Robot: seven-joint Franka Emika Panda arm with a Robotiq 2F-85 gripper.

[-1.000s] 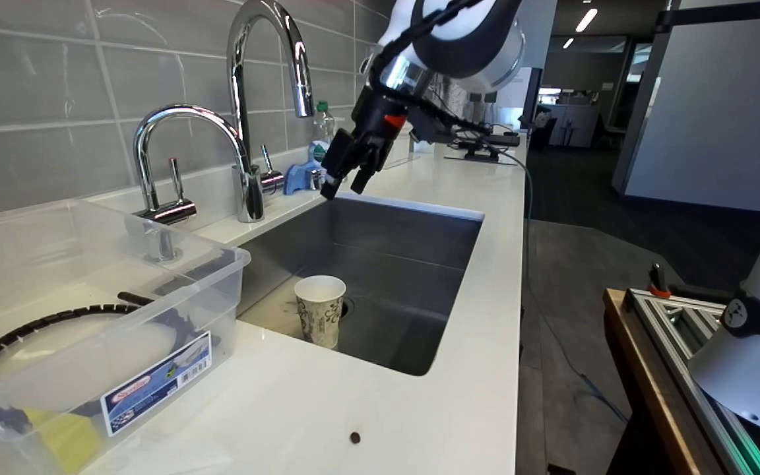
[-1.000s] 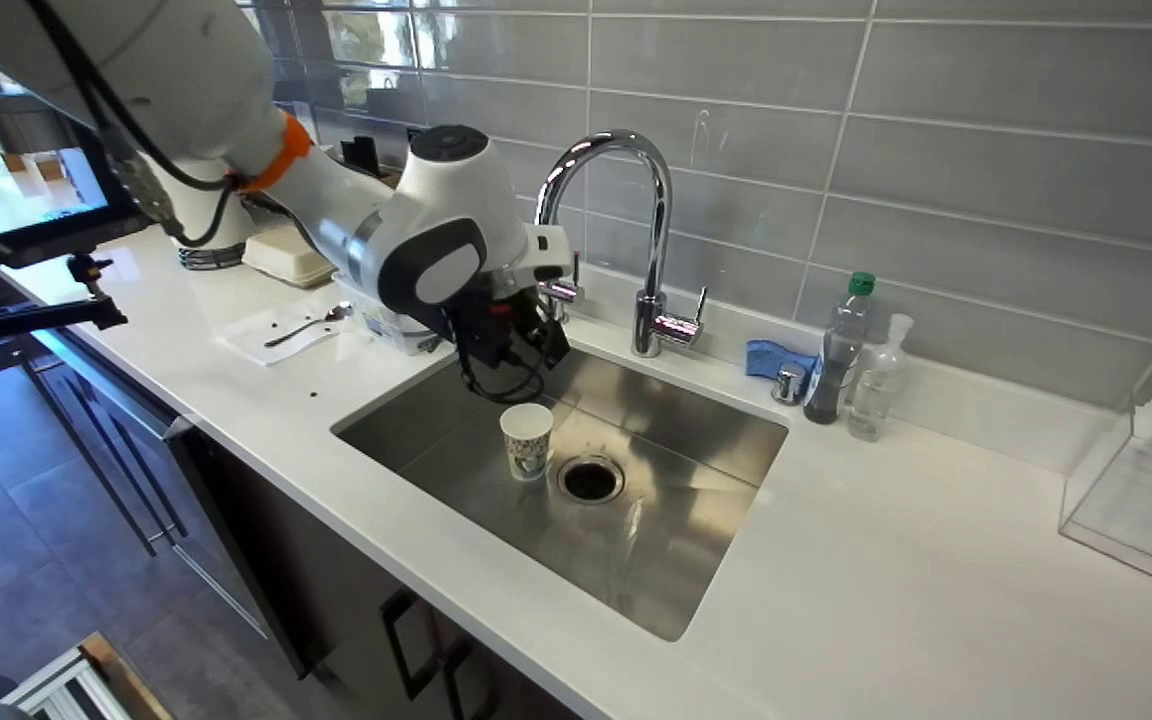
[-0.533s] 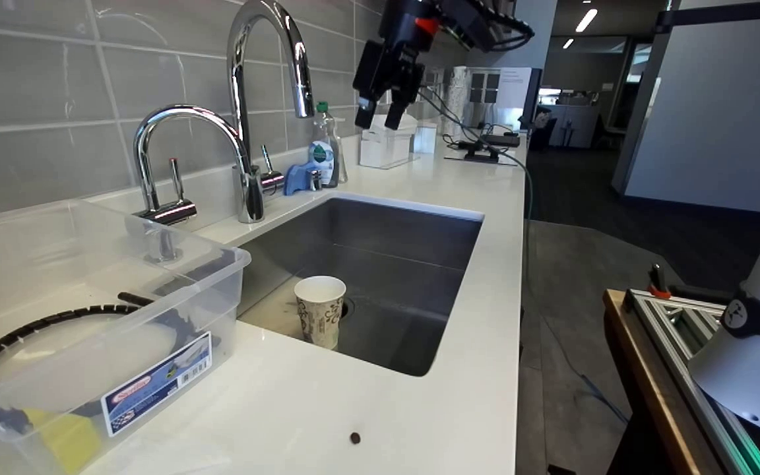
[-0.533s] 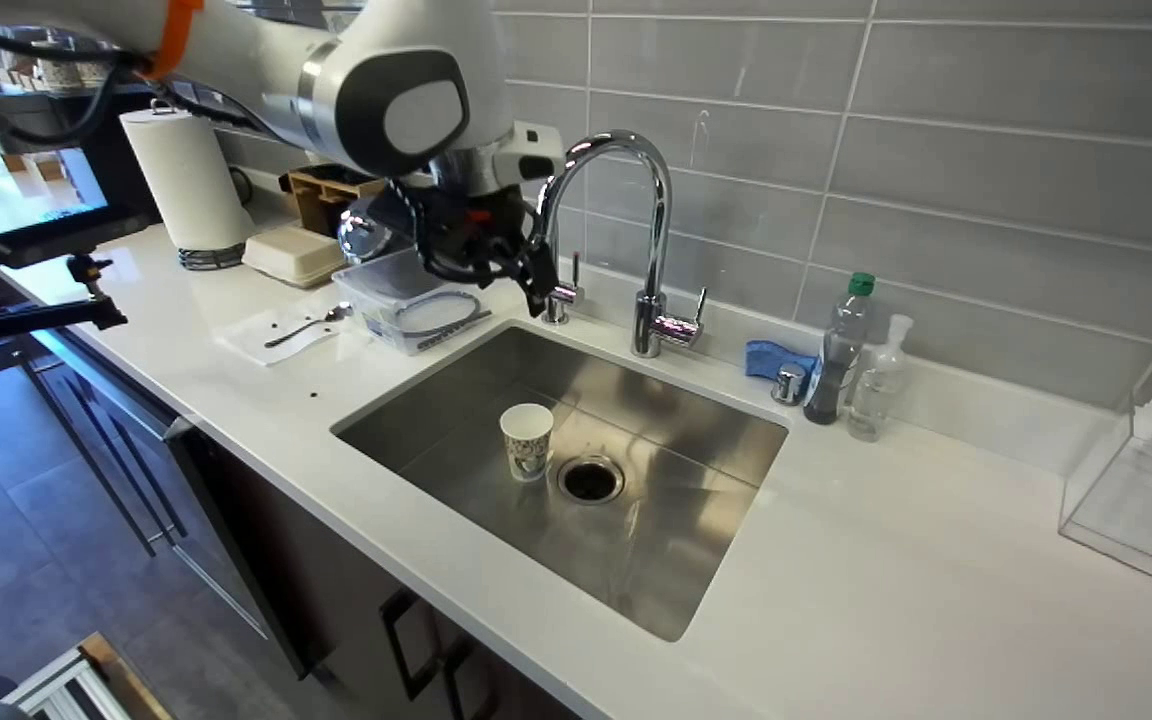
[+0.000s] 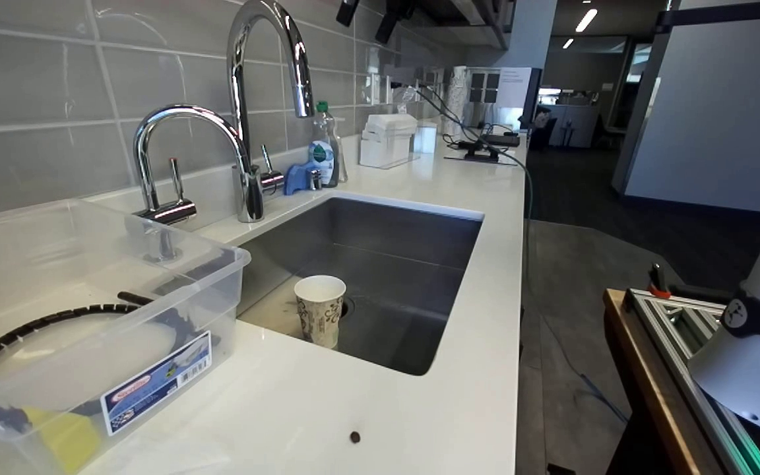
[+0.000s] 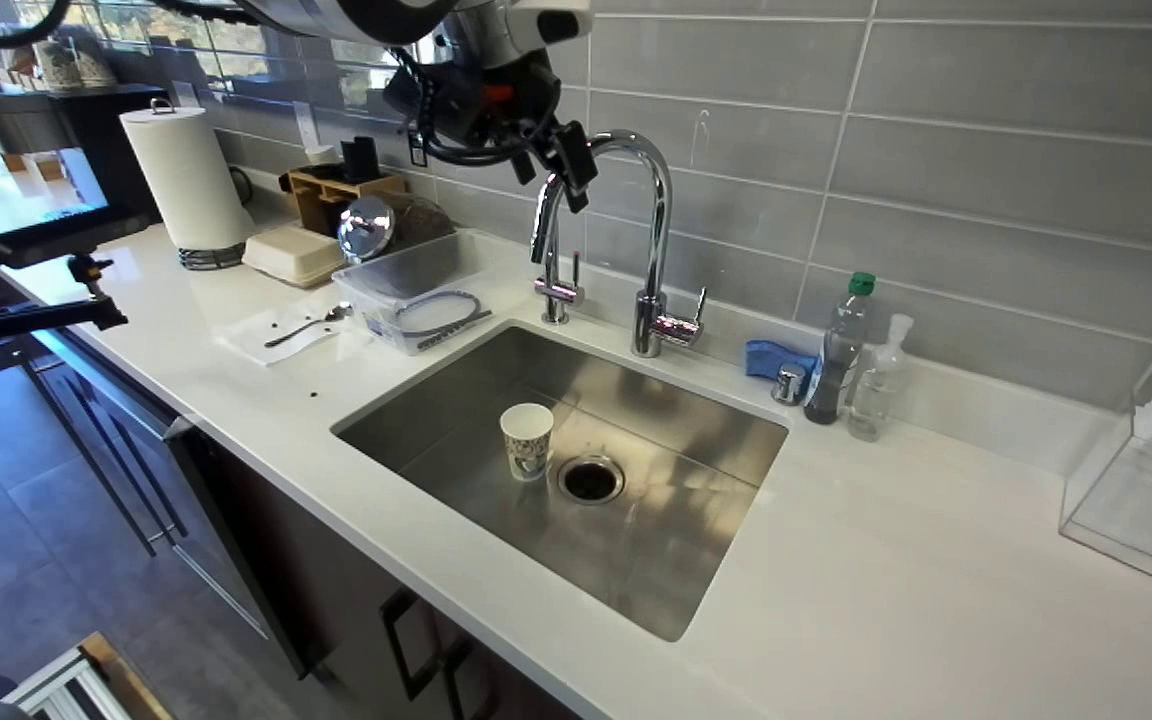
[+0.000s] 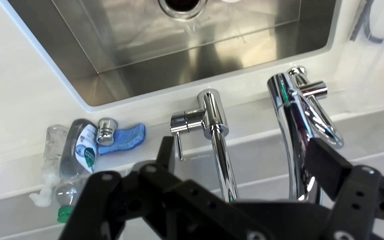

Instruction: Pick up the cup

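The cup is off-white paper with a dark swirl pattern. It stands upright in the steel sink beside the drain in both exterior views (image 5: 320, 316) (image 6: 527, 446). In the wrist view only a white sliver (image 7: 231, 0) shows at the top edge, seemingly its rim. My gripper is open and empty, high above the counter and well away from the cup. Its fingertips show at the top in an exterior view (image 5: 367, 18) and by the tall faucet's bend in an exterior view (image 6: 554, 175). In the wrist view the black fingers (image 7: 247, 160) are wide apart, with faucet parts behind them.
The sink (image 6: 656, 545) is set into a white counter. A tall chrome faucet (image 6: 658, 230) and a smaller faucet (image 5: 185, 111) stand along the tiled wall. A clear plastic bin (image 5: 221, 316), a dish soap bottle (image 6: 836, 350) and a blue sponge (image 6: 776, 360) are near the sink.
My arm and gripper have risen from low over the sink's edge to high above it. The fingers look open throughout. The cup has not moved.
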